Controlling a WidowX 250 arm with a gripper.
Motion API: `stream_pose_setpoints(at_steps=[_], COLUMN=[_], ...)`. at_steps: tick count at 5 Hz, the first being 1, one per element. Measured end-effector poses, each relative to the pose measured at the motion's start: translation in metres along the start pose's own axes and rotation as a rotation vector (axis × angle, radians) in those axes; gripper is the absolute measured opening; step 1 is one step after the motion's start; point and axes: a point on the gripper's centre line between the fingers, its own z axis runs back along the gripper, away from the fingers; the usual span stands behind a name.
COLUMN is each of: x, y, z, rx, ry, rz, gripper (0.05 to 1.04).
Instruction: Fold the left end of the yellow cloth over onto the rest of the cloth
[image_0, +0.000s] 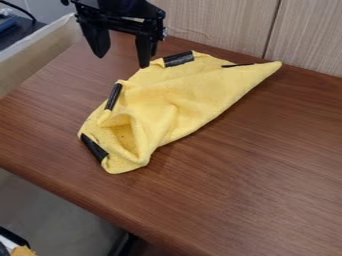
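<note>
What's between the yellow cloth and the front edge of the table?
Only bare brown tabletop lies between the yellow cloth and the front edge, as the camera view shows.

The cloth (184, 100) lies on the table (260, 175), toward the rear; the gripper (122, 61) hangs above the table, behind the cloth's left part. The wall (217, 25) stands behind the table.

The top edge cropped my black two-finger end effector (122, 61), folds hid parts of the crumpled yellow cloth (180, 102), and the right edge cut off the brown wooden worktop (260, 175).
</note>
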Motion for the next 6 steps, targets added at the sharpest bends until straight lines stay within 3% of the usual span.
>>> stream_pose_setpoints(at_steps=[1,2,4,6], x=[-0.004,-0.019,-0.054,-0.088], y=[-0.001,0.000,0.015,0.021], z=[-0.007,-0.007,0.011,-0.008], rx=[-0.007,-0.046,-0.009,0.059], ry=[0.024,0.011,-0.053,-0.013], rz=[0.004,0.062,0.189,0.329], gripper=[1.001,1.001,1.001,1.001])
